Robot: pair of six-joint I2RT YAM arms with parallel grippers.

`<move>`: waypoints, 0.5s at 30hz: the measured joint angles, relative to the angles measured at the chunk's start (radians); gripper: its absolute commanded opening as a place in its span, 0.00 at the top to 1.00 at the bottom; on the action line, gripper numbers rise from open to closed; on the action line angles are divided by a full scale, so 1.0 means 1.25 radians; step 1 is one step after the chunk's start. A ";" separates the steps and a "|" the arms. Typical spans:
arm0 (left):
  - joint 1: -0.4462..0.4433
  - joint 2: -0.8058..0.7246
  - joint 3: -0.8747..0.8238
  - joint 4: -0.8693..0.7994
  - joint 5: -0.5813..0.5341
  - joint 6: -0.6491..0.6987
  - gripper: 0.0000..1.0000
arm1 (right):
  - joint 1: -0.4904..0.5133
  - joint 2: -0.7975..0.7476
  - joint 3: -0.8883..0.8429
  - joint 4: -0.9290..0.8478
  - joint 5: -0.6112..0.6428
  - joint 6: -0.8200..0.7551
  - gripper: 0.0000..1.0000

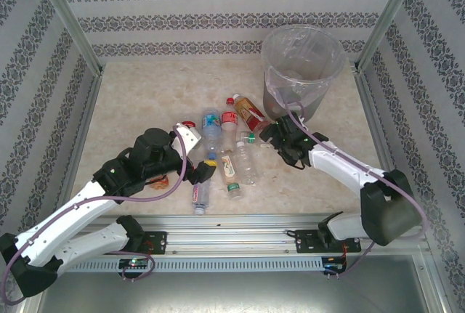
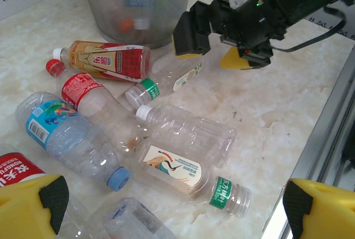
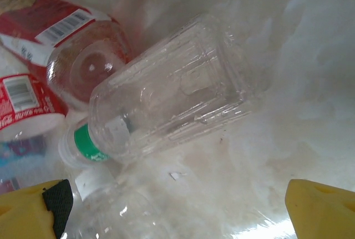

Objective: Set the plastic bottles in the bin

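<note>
Several plastic bottles (image 1: 227, 142) lie in a loose pile on the marble table, in front of and left of the bin (image 1: 301, 66). My left gripper (image 1: 196, 155) hangs open over the pile's near left side. Between its yellow fingers (image 2: 30, 203) lies a clear bottle with a crane label (image 2: 183, 164) and a green neck band. A blue-capped bottle (image 2: 66, 133) lies to its left. My right gripper (image 1: 280, 139) is open at the bin's foot, and its fingers (image 3: 321, 208) stand apart over a clear ribbed bottle (image 3: 172, 89). An amber bottle with a red label (image 3: 72, 34) lies beside that one.
The bin (image 2: 138, 6) holds some bottles behind its translucent wall. Aluminium posts (image 1: 69, 19) and wallpapered walls close in the table on three sides. A metal rail (image 1: 232, 222) runs along the near edge. Bare marble (image 1: 138, 95) stretches to the back left.
</note>
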 measured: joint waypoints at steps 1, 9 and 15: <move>0.000 0.000 0.000 0.000 0.004 -0.001 0.00 | 0.007 0.009 0.000 0.009 0.005 0.023 0.02; 0.000 0.001 0.000 0.000 0.032 -0.018 0.00 | 0.050 0.104 0.037 0.071 0.080 0.172 0.03; 0.000 0.001 0.000 0.000 0.034 -0.021 0.00 | 0.050 0.177 0.057 0.105 0.125 0.249 0.08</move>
